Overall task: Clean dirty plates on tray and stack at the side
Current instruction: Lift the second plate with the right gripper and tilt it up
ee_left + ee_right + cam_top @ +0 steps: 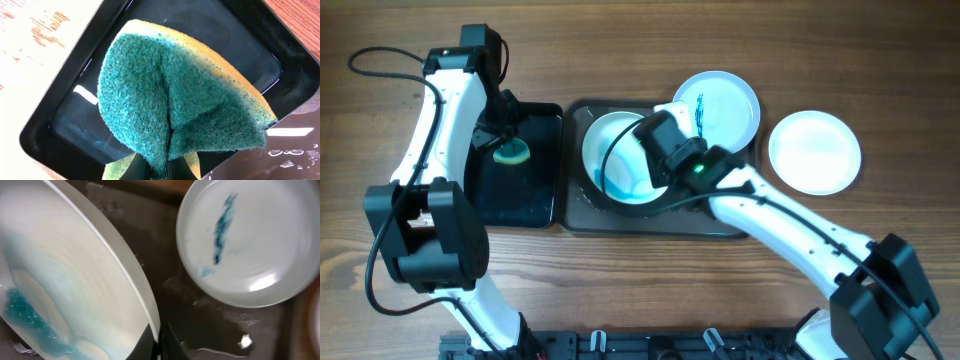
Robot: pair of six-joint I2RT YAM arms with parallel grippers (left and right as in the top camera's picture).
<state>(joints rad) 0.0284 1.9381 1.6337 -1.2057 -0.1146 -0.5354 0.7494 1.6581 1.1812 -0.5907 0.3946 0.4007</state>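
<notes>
On the tray (582, 215), tilted plate (605, 150), blue-smeared

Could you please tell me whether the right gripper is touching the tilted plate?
Touching. The right wrist view shows the rim of the tilted plate pinched in the right gripper, with no gap visible.

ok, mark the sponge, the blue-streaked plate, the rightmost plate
sponge (185, 100), left wrist view, green face
blue-streaked plate (221, 230), right wrist view, on the streak
rightmost plate (814, 150), overhead view, centre
</notes>
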